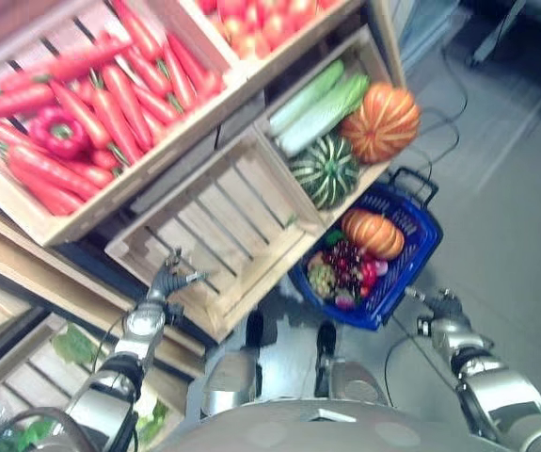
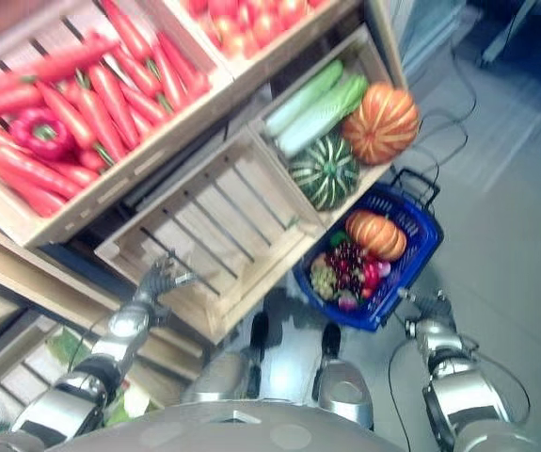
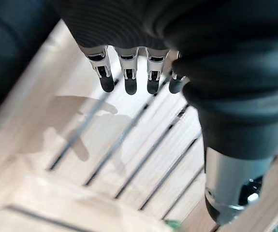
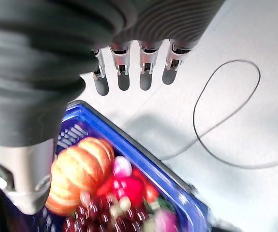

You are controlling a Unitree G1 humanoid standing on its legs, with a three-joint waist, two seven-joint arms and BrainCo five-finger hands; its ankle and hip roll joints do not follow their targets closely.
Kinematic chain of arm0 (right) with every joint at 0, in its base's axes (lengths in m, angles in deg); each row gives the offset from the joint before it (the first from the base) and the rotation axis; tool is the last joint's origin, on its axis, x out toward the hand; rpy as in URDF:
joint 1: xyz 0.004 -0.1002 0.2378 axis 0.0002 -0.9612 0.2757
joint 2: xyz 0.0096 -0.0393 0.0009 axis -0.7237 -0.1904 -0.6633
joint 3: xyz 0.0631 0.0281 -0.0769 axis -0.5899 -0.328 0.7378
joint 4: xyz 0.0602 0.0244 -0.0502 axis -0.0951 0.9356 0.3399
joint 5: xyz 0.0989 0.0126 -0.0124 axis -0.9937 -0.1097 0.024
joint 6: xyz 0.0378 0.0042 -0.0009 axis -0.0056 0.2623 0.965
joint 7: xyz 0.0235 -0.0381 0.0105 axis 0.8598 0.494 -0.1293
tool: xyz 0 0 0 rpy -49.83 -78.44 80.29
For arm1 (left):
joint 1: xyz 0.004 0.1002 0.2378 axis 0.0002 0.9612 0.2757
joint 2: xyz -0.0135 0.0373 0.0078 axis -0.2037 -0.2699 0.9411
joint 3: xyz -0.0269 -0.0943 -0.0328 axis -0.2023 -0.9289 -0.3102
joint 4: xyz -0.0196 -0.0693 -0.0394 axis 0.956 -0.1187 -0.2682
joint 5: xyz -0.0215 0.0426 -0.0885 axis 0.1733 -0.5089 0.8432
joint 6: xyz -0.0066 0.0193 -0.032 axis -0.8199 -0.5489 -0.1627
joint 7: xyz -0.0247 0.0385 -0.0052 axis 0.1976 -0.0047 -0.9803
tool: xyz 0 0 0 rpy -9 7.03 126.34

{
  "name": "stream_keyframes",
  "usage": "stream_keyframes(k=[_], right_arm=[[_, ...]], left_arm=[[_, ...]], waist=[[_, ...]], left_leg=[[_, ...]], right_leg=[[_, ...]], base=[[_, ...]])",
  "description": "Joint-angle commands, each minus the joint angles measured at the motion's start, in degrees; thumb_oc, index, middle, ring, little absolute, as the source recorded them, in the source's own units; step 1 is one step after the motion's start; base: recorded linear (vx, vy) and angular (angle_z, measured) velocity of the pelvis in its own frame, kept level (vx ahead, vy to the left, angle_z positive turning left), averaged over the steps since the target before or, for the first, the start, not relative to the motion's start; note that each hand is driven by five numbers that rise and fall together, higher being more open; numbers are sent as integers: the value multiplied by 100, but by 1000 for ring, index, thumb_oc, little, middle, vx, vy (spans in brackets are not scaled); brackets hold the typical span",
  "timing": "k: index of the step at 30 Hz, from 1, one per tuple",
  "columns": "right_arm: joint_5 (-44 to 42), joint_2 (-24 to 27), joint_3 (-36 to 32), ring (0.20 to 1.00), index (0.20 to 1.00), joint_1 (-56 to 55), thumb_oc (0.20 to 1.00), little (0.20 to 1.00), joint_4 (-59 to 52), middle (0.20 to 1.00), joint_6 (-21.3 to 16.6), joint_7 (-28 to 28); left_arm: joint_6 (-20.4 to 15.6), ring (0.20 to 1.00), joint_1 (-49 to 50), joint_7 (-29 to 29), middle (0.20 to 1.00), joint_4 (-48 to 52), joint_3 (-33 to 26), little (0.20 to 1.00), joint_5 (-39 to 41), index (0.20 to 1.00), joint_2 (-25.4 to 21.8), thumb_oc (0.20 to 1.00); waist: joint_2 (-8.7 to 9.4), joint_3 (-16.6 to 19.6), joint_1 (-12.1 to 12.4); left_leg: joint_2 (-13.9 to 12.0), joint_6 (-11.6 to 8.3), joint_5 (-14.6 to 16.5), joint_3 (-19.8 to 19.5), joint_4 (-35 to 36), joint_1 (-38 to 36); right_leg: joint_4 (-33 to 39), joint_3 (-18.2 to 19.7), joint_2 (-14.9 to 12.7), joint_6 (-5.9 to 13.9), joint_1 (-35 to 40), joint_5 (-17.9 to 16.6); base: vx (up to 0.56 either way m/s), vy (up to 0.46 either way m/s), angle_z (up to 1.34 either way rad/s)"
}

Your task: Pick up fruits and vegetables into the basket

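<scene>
left hand (image 1: 169,280) hung over the slatted floor of an empty wooden crate (image 1: 215,221); in its wrist view the fingers (image 3: 129,79) pointed straight down, relaxed, nothing between them and the thumb. right hand (image 1: 442,313) hovered above the grey floor just beside the near corner of the blue basket (image 1: 419,247); its fingers (image 4: 145,72) were likewise straight and it carried nothing.

basket stood on the floor below the shelves, black handles folded out. it already held a small orange pumpkin (image 1: 373,234), dark red grapes (image 1: 345,261), a pale green bunch (image 1: 322,279) and some pink-red fruit (image 1: 372,273).

still on the shelf: the crate next to the empty one held a large orange pumpkin (image 1: 381,122), a green striped squash (image 1: 324,169) and pale green leafy vegetables (image 1: 319,104). the upper crate held many carrots (image 1: 101,104) and a red bell pepper (image 1: 56,132); red-orange fruit (image 1: 251,24) lay in the crate beside it.

judgement: between picks, partly loaded basket, both hands free. the crate under the left hand offered nothing, so the next move called for choosing a target and reaching up. the striped squash sat nearest the basket but looked broad for a single hand; it probably needed a wide wrap or both hands. carrots would have been an easier pinch for the left hand.
</scene>
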State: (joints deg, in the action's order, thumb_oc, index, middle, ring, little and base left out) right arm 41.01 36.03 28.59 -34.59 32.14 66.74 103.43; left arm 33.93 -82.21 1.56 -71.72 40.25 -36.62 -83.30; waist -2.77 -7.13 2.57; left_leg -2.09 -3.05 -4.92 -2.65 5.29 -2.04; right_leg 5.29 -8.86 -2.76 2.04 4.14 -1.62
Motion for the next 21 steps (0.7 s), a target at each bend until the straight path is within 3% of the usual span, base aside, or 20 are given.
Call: stream_keyframes(k=[1, 9, 21], right_arm=[[401, 1, 127, 1000, 1000, 148, 1000, 1000, 216, 1000, -60, -193], [557, -324, 40, 1000, 1000, -397, 1000, 1000, 587, 1000, 150, -820], [841, -400, 182, 1000, 1000, -538, 1000, 1000, 557, 1000, 242, -889]], left_arm=[[76, 1000, -327, 249, 1000, -536, -30, 1000, -470, 1000, 55, 1000], [541, 1000, 117, 698, 1000, -1056, -222, 1000, -598, 1000, 246, 1000], [745, 1000, 144, 844, 1000, -1025, -164, 1000, -314, 1000, 325, 1000]], waist=[[203, 47, -12], [195, 173, -126], [171, 152, -235]], left_leg=[[238, 44, 340, 192, -91, 72], [184, 64, 539, 364, -131, -263], [125, 72, 628, 399, -112, -404]], right_leg=[[-414, 284, -162, 463, -317, -10], [-342, 315, -222, 478, 10, 77], [-311, 370, -238, 464, 116, 130]], base=[[85, 17, -6], [56, 19, -4], [20, 16, -4]])
